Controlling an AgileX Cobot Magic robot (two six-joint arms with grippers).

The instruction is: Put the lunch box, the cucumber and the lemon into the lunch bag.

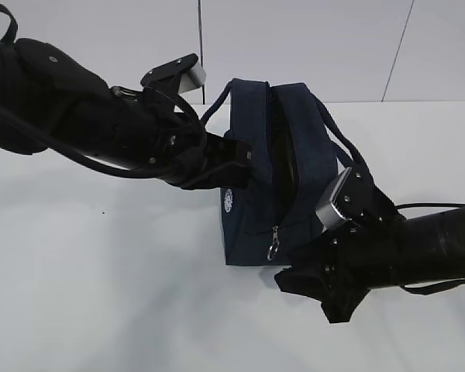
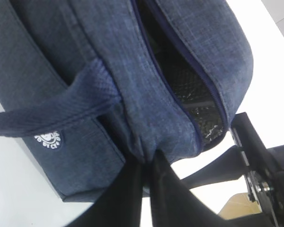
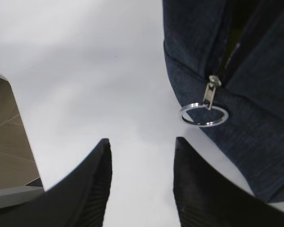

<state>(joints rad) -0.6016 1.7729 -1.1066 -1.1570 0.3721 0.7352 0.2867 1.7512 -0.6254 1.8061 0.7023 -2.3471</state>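
On the table (image 1: 101, 294) stands one lunch bag (image 1: 252, 209) with two handles and one ring pull (image 3: 204, 115), and two grippers are above the table.

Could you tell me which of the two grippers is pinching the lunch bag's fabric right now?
The left gripper: it is shut on the lunch bag beside the zipper opening, while the right gripper stands open, holding nothing.

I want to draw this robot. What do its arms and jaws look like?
Both arms are black all over. The left arm is fat and round, wrapped in a dark cover, with black cables looping along it. The right arm looks the same. Each carries a small silver-grey box near the wrist. The right gripper has two flat black jaws with ridged inner faces.
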